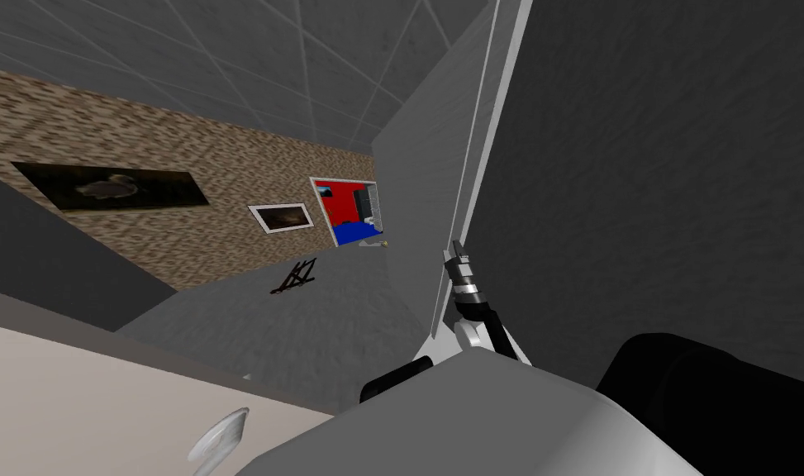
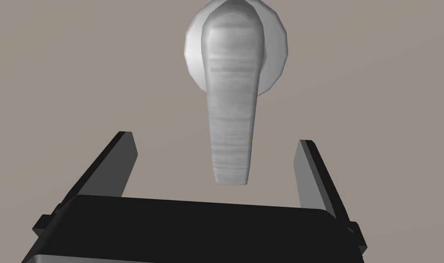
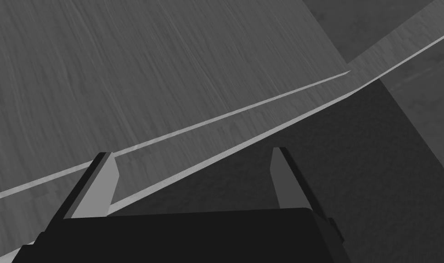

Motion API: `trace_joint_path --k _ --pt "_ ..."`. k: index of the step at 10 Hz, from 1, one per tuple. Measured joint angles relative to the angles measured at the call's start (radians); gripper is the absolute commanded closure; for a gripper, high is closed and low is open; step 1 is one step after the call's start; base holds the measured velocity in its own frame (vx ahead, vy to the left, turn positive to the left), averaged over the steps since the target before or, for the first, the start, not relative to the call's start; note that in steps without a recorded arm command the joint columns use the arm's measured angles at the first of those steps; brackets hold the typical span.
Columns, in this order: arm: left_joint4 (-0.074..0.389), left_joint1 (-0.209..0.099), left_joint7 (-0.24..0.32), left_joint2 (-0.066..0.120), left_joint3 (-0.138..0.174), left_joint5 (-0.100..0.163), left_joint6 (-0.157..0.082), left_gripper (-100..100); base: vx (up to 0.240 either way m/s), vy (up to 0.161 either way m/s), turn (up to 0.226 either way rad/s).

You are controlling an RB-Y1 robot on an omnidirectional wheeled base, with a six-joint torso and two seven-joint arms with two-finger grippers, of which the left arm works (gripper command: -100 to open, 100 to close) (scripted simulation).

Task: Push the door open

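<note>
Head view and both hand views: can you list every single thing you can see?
door: one, beige, low on my left
handle: one, silver lever on a round plate, on the door
brown wall: one, speckled brown, across the room
wide picture: one, dark, on the brown wall
small picture: one, white-framed, on the brown wall
doorway: one, red and blue beyond it, at the brown wall's end
stand: one, dark, on the floor below the small picture
floor: grey
panel: one, grey with a pale edge, upright ahead
dark wall: one, dark grey, on my right
left gripper: open, pointing at the handle, not pinching it
right gripper: open, at the panel's pale edge
</note>
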Motion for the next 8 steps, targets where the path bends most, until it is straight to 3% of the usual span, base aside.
trace_joint_path --k 5,6,8 --pt "0.0 0.0 0.0 0.002 0.0 0.0 -0.001 100 -0.003 0.021 -0.003" --pt "0.0 0.0 0.0 0.002 0.0 0.0 -0.001 -100 -0.028 0.095 -0.024" --pt "0.007 0.007 0.0 0.025 0.003 0.01 -0.005 -100 -0.051 0.152 -0.034"
